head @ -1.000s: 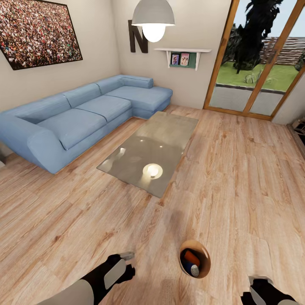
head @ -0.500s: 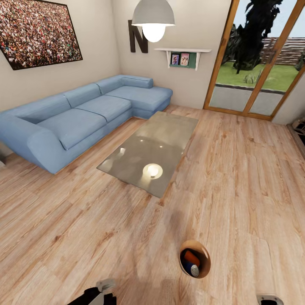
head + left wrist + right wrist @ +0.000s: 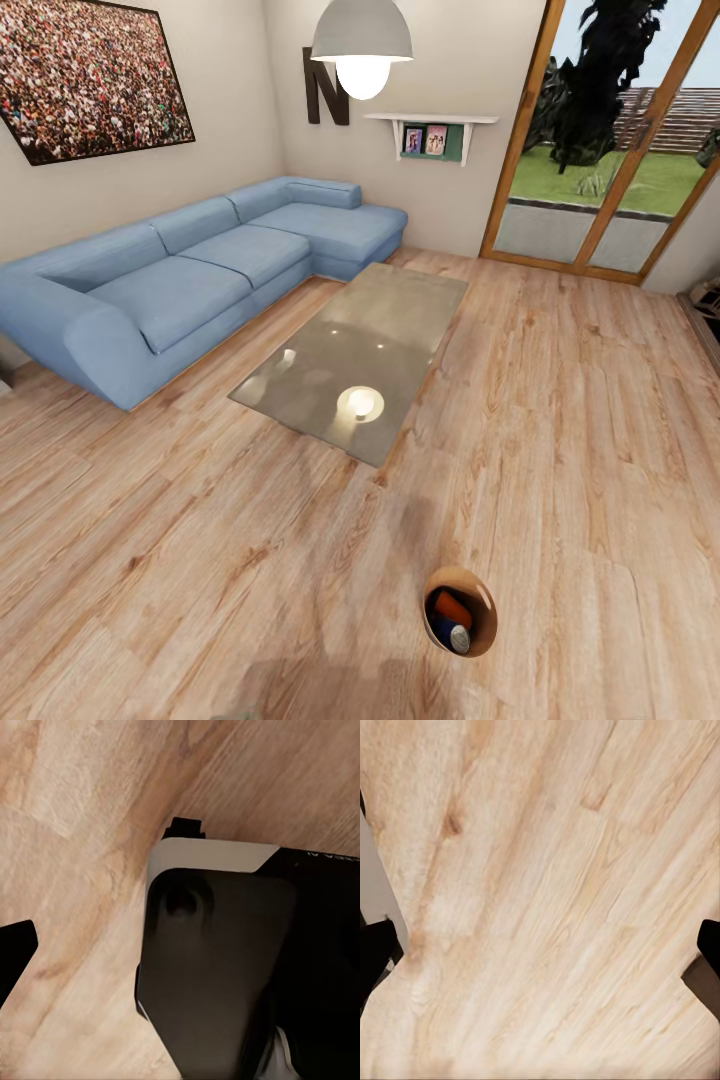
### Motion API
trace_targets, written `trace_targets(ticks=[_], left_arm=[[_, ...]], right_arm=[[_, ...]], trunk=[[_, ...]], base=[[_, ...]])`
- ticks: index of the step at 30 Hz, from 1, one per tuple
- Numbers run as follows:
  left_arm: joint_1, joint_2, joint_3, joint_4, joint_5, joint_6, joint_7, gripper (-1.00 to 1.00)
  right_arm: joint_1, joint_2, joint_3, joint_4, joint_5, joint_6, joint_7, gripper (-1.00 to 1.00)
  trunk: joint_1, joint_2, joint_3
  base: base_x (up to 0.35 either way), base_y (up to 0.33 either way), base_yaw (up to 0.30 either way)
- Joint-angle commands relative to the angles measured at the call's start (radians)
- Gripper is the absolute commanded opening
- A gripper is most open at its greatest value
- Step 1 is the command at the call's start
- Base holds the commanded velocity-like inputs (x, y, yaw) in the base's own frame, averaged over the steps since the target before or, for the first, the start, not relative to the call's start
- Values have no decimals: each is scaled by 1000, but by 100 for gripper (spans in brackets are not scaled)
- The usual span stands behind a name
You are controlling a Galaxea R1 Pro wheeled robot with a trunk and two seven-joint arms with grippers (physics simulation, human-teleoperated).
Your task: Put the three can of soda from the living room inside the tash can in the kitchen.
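Note:
The tash can [image 3: 482,594], a small round brown bin, stands on the wood floor of the living room near the bottom of the head view. Inside it lie cans of soda: an orange one [image 3: 451,604] and a red and blue one with a silver top [image 3: 458,638]. In the right wrist view my right gripper [image 3: 540,960] is open, its dark fingertips [image 3: 375,952] at the picture's two edges with bare floor between them. In the left wrist view one dark fingertip [image 3: 15,952] of my left gripper sits far to the side over the floor, holding nothing.
A glass coffee table [image 3: 360,350] lies ahead, with the long blue corner sofa [image 3: 200,270] to its left. Glass doors [image 3: 610,190] to a garden are at the back right. A lamp [image 3: 362,45] hangs overhead. A dark part of my own body [image 3: 225,975] shows in the left wrist view.
Both arms have dropped out of the bottom of the head view. The room, the bin and the cans in it have not moved.

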Motion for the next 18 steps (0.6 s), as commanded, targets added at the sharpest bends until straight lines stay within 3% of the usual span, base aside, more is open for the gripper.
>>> trace_targets(ticks=[1,12,18], left_arm=[[4,0,0,0,-1,-2,0,100],[24,-1,-2,1,-6,-31,-3,100],[26,-1,-4,1,-7,-34,-3,100]], right_arm=[[4,0,0,0,0,0,0,100],[53,10,-1,0,0,-2,0,100],[81,10,-2,0,-2,-73,-1,100]], trunk=[[0,0,0],[0,0,0],[0,0,0]], base=[[0,0,0],[0,0,0],[0,0,0]])
